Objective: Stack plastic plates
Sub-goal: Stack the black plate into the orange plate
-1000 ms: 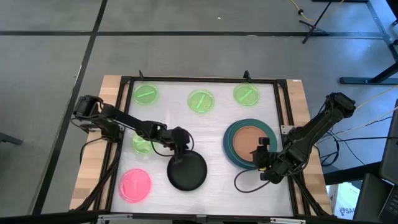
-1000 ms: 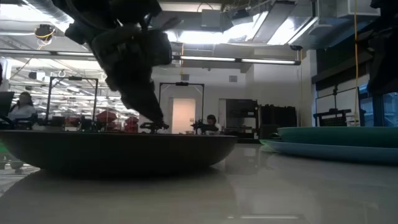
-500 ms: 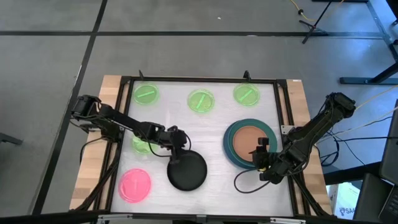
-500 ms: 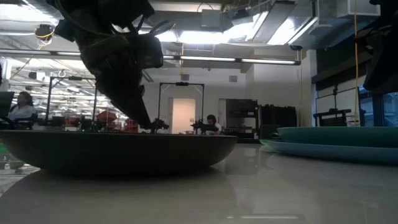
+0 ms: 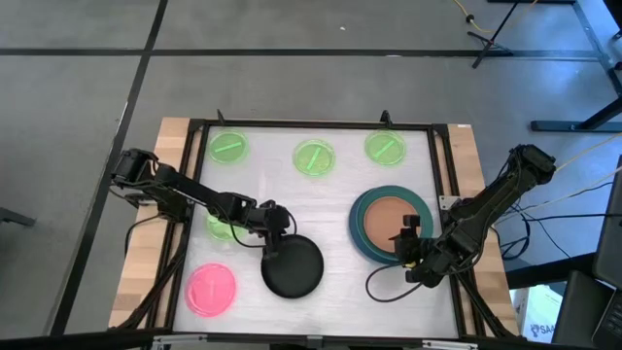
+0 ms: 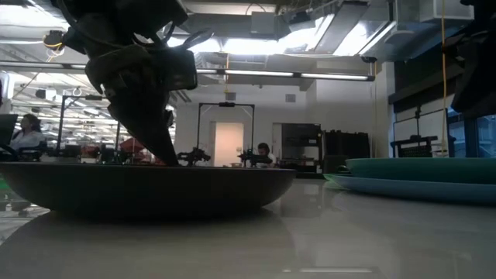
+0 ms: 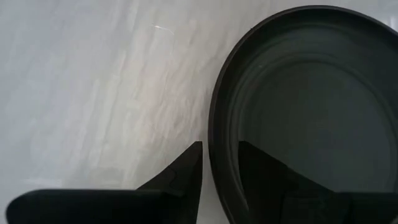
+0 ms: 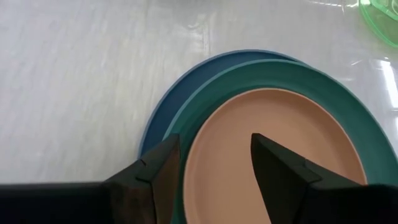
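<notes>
The black plate [image 5: 296, 272] [image 6: 147, 190] [image 7: 311, 106] lies flat on the table near its near edge. My left gripper [image 5: 275, 241] [image 6: 164, 159] [image 7: 219, 177] is open and points down at the plate's far-left rim, one finger inside it and one outside. The tan-orange plate [image 5: 391, 222] [image 8: 267, 143] sits in the teal plate [image 8: 205, 93], which sits on the slate-blue plate [image 8: 163, 106]. My right gripper [image 5: 408, 243] [image 8: 214, 177] is open above the near side of that stack. The pink plate [image 5: 211, 289] lies at the near left. My left gripper comes from above, pointing down, with the black plate's far-left rim [image 7: 214, 134] between its two fingers, one finger [image 7: 264, 177] over the plate's inside and one outside. Whether either finger touches the rim, I cannot tell. The plate rests flat on the table.
Three small lime-green plates [image 5: 227, 148] [image 5: 314, 158] [image 5: 385, 148] lie along the far edge, and one more [image 5: 222, 227] lies partly under my left arm. A dark frame [image 5: 311, 124] borders the white table. Bare table lies between the black plate and the stack.
My left gripper has moved a little toward the table's left and down, coming to the black plate's far-left rim. The plate has stayed where it was, and my right arm has kept still.
</notes>
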Robot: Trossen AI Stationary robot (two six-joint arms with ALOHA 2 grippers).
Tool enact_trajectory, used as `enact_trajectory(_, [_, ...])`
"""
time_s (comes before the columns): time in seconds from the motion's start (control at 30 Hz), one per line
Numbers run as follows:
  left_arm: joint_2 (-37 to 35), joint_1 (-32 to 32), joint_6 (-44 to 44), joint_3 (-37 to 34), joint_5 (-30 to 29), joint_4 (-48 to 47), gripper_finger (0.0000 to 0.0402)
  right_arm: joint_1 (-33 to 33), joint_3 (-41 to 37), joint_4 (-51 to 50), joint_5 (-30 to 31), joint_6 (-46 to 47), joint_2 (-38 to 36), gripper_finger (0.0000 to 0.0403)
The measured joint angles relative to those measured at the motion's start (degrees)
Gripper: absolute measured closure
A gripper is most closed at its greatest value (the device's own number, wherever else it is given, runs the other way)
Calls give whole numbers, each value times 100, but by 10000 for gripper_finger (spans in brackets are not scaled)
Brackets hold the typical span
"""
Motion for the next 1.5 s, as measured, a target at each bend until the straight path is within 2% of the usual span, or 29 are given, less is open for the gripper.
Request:
enact_trajectory(0.6, [86,4,10,-2,-115,65,305,0,0,139,9,-131,1,217])
enact_trajectory(0.83, [433,5,45,-9,354,237,307,0,0,259,53,-265,-1,217])
enact_trajectory(0.93, [466,50,127,-9,378,284,323,2,0,283,263,-447,1,217])
enact_trajectory(1.07, [463,138,327,-9,387,476,378,0,0,408,510,-651,17,217])
enact_trajectory(1.13, [460,213,454,2,455,708,392,0,0,567,545,-854,25,217])
enact_trajectory(1.37, [457,708,613,0,543,1491,396,-128,2,1558,835,-1789,248,217])
enact_trajectory(1.5, [459,976,471,-4,645,1557,396,-358,4,2324,466,-2843,559,217])
